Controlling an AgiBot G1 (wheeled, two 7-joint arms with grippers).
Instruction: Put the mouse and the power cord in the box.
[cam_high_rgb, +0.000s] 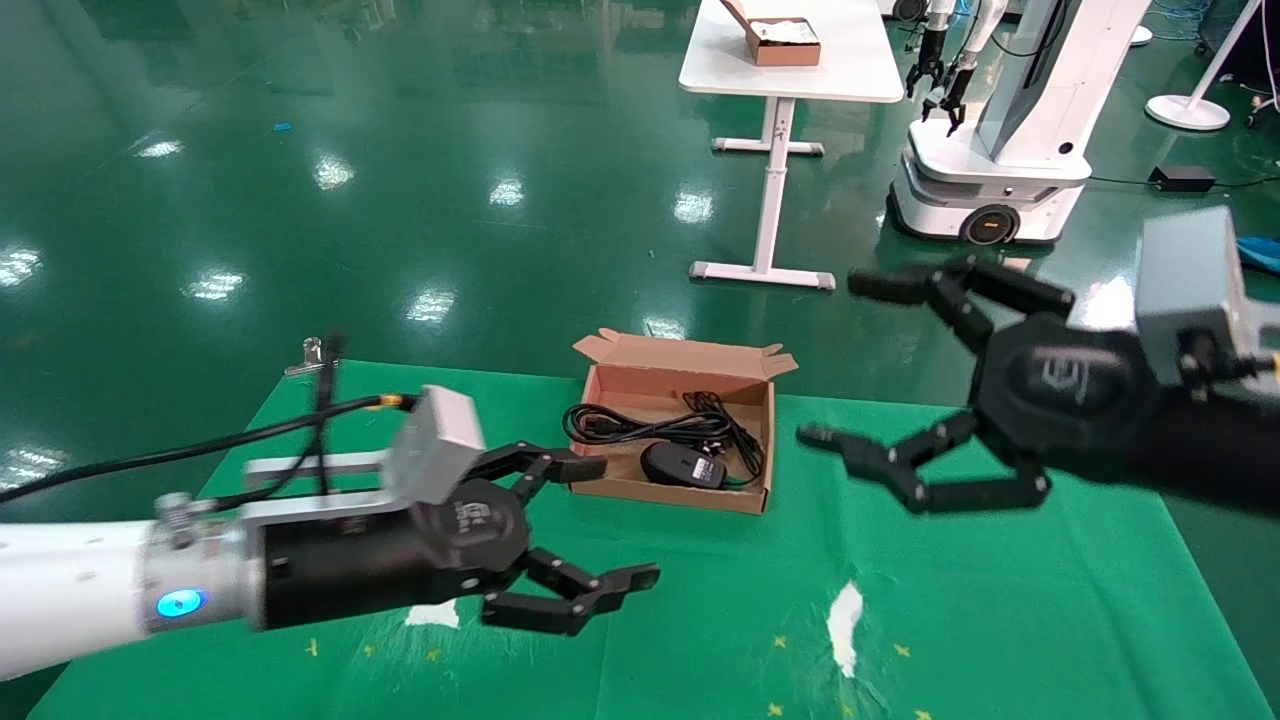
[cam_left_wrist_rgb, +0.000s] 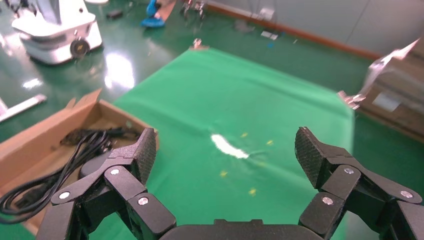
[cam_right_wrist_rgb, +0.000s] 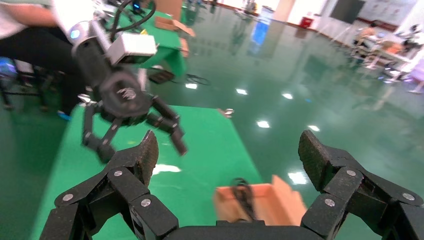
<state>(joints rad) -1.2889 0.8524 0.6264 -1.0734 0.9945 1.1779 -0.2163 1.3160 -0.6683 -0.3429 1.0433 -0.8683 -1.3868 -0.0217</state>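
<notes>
— Where are the mouse and cord sitting?

— I'm seeing the mouse (cam_high_rgb: 682, 465) lying on the floor of the box (cam_high_rgb: 668, 376), with the power cord (cam_high_rgb: 640, 425) coiled just behind it, also inside.

— And your tools?

— I'm holding the left tool (cam_high_rgb: 605, 522) spread wide and empty, hanging just beside the box's left end above the green tabletop (cam_high_rgb: 1000, 620). The right tool (cam_high_rgb: 850, 360) is hovering to the right of the box, fingers (cam_high_rgb: 885, 285) fully splayed, gripping nothing.
</notes>
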